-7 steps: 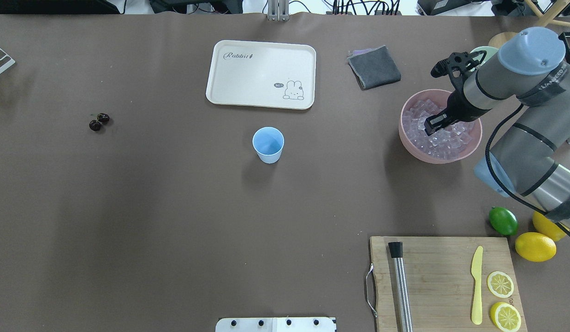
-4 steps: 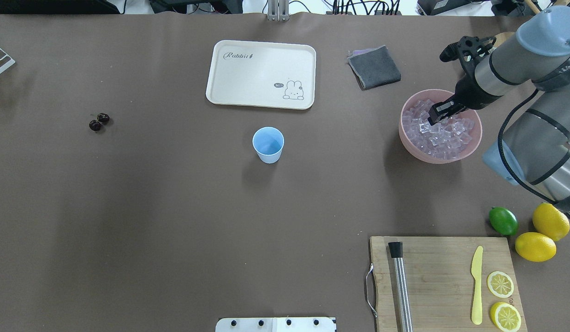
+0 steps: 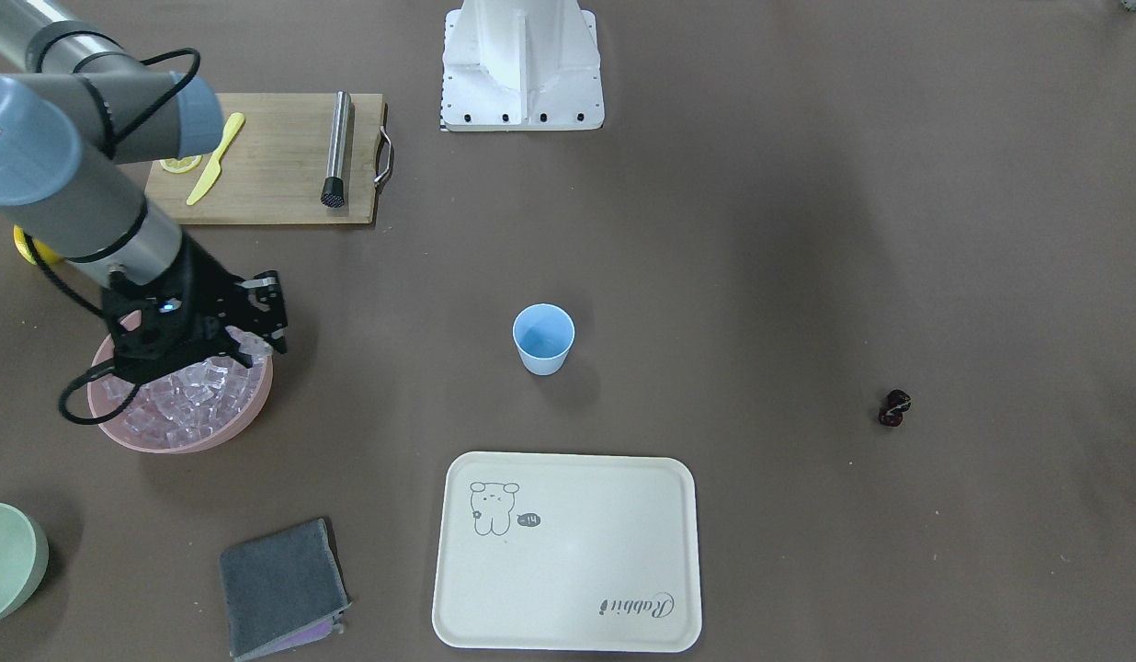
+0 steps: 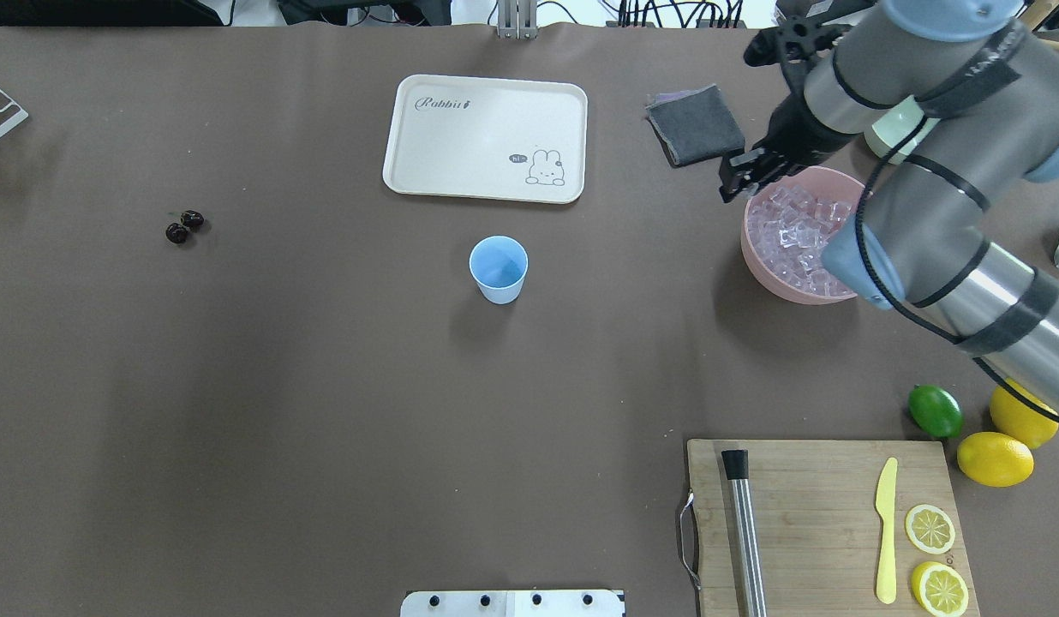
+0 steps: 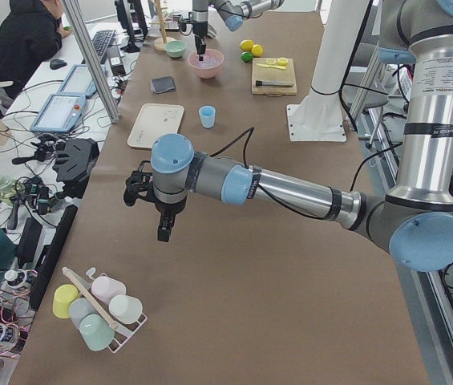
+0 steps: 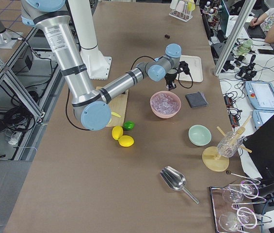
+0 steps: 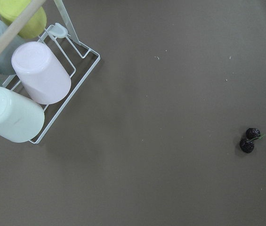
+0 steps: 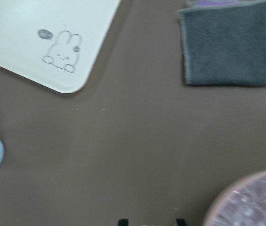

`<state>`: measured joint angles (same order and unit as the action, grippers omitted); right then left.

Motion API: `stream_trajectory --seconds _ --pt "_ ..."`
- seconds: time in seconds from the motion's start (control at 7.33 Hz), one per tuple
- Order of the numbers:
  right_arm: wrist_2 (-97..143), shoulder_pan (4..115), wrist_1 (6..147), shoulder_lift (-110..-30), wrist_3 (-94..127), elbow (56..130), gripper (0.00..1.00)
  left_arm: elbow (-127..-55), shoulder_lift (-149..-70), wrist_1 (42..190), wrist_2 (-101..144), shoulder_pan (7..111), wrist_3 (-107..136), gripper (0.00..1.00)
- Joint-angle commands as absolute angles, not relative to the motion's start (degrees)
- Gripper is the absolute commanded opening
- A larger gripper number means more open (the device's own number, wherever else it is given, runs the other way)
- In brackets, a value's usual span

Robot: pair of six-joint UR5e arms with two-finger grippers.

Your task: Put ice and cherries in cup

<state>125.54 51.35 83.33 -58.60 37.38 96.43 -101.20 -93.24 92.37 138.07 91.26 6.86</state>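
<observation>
The light blue cup stands upright mid-table; it also shows in the front view. The ice fills a pink bowl. My right gripper hangs above the bowl's far-left rim, on the cup side. In its wrist view the two fingertips stand slightly apart with a small pale piece, apparently an ice cube, between them. The cherries lie far left on the table and show in the left wrist view. My left gripper hovers far beyond them; I cannot tell its state.
A cream tray and a grey cloth lie behind the cup. A cutting board holds a metal muddler, a yellow knife and lemon slices. A lime and lemons sit beside it. A cup rack stands near the left arm.
My right gripper has risen out of the ice in the pink bowl and moved left and back over its rim. Cup and cherries have not moved.
</observation>
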Motion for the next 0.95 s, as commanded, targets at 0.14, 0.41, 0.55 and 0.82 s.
stream_trajectory --seconds 0.14,0.41,0.55,0.82 --pt "113.9 37.8 84.6 -41.3 53.2 87.9 0.00 -100.8 -93.3 92.4 138.1 91.2 6.9 0.98" --pt "109.2 33.6 84.2 -37.1 54.5 82.0 0.00 -99.5 -94.0 92.4 138.0 91.2 6.8 0.98" --pt "107.5 33.2 83.7 -37.0 54.6 80.9 0.00 -99.1 -94.0 93.1 138.0 91.2 6.8 0.98" --pt "107.5 33.0 82.5 -37.3 54.6 80.7 0.00 -99.1 -94.0 93.2 138.0 91.2 6.9 0.98"
